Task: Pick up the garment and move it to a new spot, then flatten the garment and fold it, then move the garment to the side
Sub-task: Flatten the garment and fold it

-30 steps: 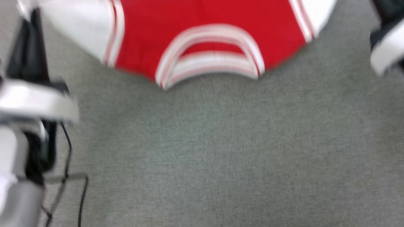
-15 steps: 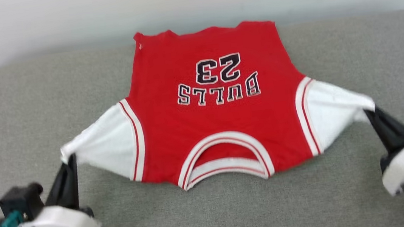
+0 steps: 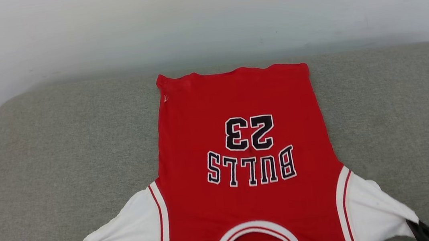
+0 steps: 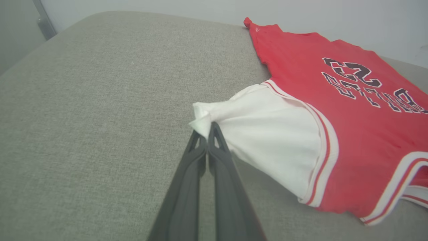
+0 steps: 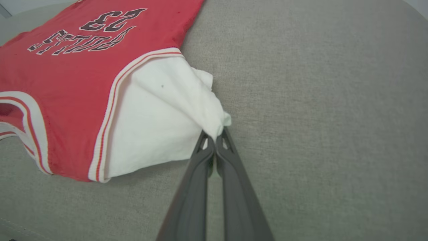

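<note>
Seemingly the flattening step is in hand: the shirt lies face up and spread on the grey cushion, not yet folded.

Nearest, at the bottom of the left wrist view, the left gripper has its two dark fingers pressed together on the bunched tip of one white sleeve. That sleeve runs up and to the right from the fingertips, pulled into a taut point. In the right wrist view the right gripper is likewise pinched tight on the tip of the other sleeve, which spreads up and to the left from it. So the shirt sits between the two grippers, each at an outer sleeve end, at the lower left and lower right corners of the head view.

Further up that view come the striped neck opening at the bottom centre, then the upside-down lettering, then the hem near the cushion's far edge, with the pale wall behind.

Next, I judge, both sleeves need laying flat on the cushion, with the right gripper letting go first while the left still holds. An uneven pull would skew the body or wrinkle it before the fold.
</note>
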Motion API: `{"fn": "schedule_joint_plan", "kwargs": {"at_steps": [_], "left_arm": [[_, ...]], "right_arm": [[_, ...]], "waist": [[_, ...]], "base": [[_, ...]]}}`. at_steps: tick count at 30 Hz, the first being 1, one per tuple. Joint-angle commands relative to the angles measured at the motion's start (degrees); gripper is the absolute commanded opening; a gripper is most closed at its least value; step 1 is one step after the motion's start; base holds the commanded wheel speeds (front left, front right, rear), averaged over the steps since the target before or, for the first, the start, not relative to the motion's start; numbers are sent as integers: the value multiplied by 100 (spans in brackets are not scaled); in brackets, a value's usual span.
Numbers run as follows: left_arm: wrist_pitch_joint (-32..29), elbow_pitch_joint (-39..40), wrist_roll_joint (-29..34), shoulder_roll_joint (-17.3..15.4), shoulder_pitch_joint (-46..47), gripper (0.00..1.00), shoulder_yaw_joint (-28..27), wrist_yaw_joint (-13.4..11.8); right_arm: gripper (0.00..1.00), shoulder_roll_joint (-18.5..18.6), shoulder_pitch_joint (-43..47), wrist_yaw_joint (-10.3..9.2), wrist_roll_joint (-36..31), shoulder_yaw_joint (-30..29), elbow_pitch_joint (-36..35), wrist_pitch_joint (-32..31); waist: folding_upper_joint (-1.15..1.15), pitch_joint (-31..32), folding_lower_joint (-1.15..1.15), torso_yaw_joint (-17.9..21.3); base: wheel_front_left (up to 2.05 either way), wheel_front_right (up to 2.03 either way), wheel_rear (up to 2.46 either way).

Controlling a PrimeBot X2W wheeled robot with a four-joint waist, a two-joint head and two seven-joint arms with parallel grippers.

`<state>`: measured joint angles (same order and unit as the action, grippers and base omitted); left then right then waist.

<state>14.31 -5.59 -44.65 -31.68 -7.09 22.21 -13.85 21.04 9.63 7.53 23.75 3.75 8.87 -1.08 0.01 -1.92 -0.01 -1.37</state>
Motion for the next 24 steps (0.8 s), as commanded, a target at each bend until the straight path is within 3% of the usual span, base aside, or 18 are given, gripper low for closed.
{"fn": "schedule_joint_plan", "kwargs": {"at_steps": [1, 11, 12, 13, 14, 17, 24], "left_arm": [[29, -40, 31, -8, -72, 0, 17, -30], [51, -252, 79, 137, -56, 0, 154, 64], [52, -255, 84, 144, -31, 0, 170, 70], [54, -259, 107, 153, -8, 0, 188, 70], [55, -258, 132, 159, 17, 0, 209, 71], [49, -216, 191, 193, 69, 0, 246, 56], [72, 260, 523, 281, 399, 0, 260, -53]], "right_arm": [[0, -7, 161, -9, 35, -46, 63, -41], [2, 39, 325, -9, 162, 75, 494, -58], [36, 64, 270, -9, 143, 96, 482, -45], [80, 92, 213, -9, 102, 87, 468, -17], [100, 89, 154, -9, 87, 49, 450, 18], [100, 122, -8, -8, 87, 33, 258, 50], [100, 551, -1240, -8, 110, -613, -951, -107]], "waist": [[-1, 8, 1, -10], [-1, -8, 1, -33], [-1, -10, 1, -30], [-1, -12, 1, -29], [-1, -13, 1, -26], [-1, -30, 1, -35], [-1, -565, 1, -259]], "base": [[0, 0, 0], [0, 0, 0], [0, 0, 0], [0, 0, 0], [0, 0, 0], [0, 0, 0], [0, 0, 0]]}}
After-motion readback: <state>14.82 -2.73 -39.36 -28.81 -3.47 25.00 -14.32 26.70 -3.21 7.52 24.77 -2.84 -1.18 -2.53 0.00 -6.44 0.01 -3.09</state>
